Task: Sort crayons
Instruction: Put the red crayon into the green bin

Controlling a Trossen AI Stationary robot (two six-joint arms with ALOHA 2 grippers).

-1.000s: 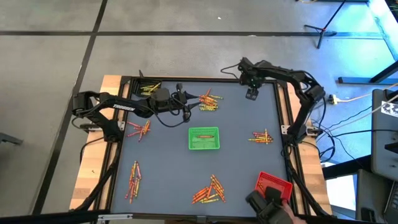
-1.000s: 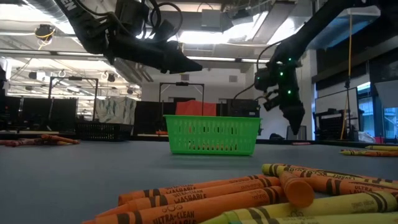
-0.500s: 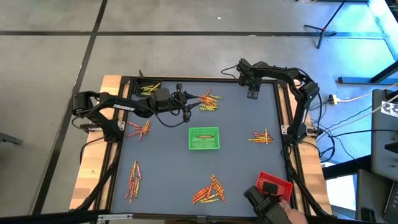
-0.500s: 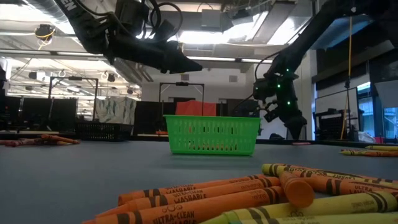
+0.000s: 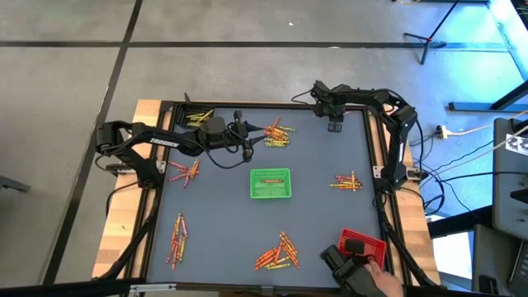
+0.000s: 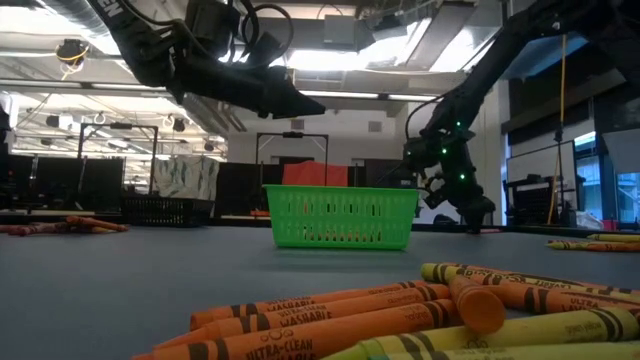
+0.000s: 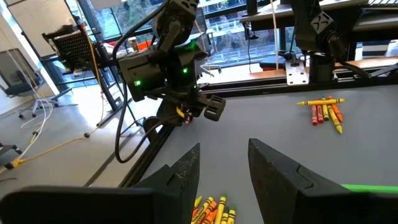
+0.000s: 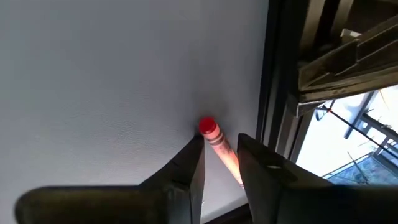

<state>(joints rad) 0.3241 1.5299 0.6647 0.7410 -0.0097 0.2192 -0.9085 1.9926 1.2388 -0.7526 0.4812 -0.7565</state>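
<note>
One thin red paper-wrapped crayon (image 8: 219,147) sits between the right end effector's still-parted fingers at the dark desk's (image 5: 322,165) far right corner; next, I judge, comes closing them on it. Left end effector (image 7: 224,163) hovers spread near the far edge.

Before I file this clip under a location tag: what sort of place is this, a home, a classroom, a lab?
Most likely a robotics lab or workshop. Two arms are mounted on a framed table, equipment racks and ceiling light strips fill the open room behind, and a tripod stands on the bare concrete floor.
</note>
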